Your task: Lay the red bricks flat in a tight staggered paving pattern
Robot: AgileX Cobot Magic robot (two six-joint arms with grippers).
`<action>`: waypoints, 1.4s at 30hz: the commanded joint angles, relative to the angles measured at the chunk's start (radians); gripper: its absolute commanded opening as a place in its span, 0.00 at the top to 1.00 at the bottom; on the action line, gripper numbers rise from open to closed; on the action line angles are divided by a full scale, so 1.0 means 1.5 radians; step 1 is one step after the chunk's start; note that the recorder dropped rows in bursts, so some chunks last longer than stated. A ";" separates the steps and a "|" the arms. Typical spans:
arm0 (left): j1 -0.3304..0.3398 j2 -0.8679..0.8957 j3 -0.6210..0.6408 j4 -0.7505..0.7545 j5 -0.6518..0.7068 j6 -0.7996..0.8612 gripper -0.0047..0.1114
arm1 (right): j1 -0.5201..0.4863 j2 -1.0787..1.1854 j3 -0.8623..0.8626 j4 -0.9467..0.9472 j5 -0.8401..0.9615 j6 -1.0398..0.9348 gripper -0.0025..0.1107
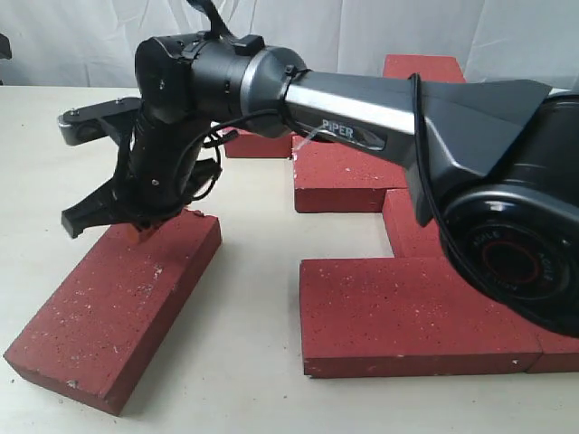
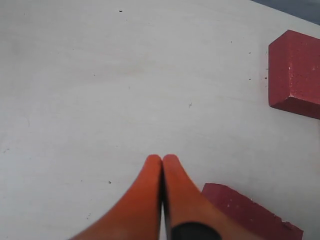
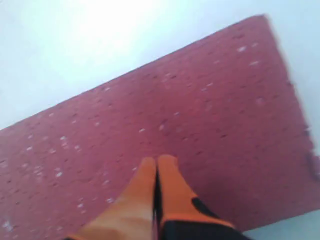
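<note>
A lone dark red rectangular paver brick [image 1: 118, 307], speckled with white chips, lies flat on the pale cream table [image 1: 253, 298], turned at an angle to the others. Above the lone brick's far end hangs the right gripper [image 3: 156, 160], carried by a black and silver arm [image 1: 362, 108] that reaches across the scene. Its orange fingers [image 3: 142, 190] are pressed together with nothing between them. Whether the tips touch the lone brick's top face cannot be told.

Across a strip of bare table from the lone brick sits a cluster of red bricks, all flat. It includes a large front brick [image 1: 389, 316], a middle brick [image 1: 348, 176] farther from the lone brick, and a far brick [image 1: 423, 68] at the back, their edges set in offset steps.

The left gripper [image 2: 162, 157] is likewise squeezed closed and holds nothing, over bare table. One brick corner [image 2: 250, 212] is just beside it and another brick [image 2: 295, 75] well apart. Where this gripper stands relative to the lone brick cannot be told.
</note>
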 commanded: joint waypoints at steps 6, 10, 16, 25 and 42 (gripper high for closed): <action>0.003 -0.005 0.000 -0.003 0.000 0.002 0.96 | -0.032 0.034 0.001 -0.172 -0.035 0.079 0.99; 0.003 -0.005 0.000 -0.003 -0.001 0.002 0.96 | -0.036 0.039 0.001 -0.182 -0.007 0.085 0.99; 0.003 -0.005 0.000 -0.003 -0.004 0.002 0.96 | -0.036 0.039 0.001 -0.243 0.135 0.086 0.99; 0.003 -0.005 0.000 -0.003 -0.004 0.002 0.96 | -0.036 0.002 0.001 -0.319 0.157 0.086 0.99; -0.054 -0.005 0.000 0.022 0.016 0.037 0.96 | -0.035 -0.062 0.005 -0.147 0.157 -0.027 0.99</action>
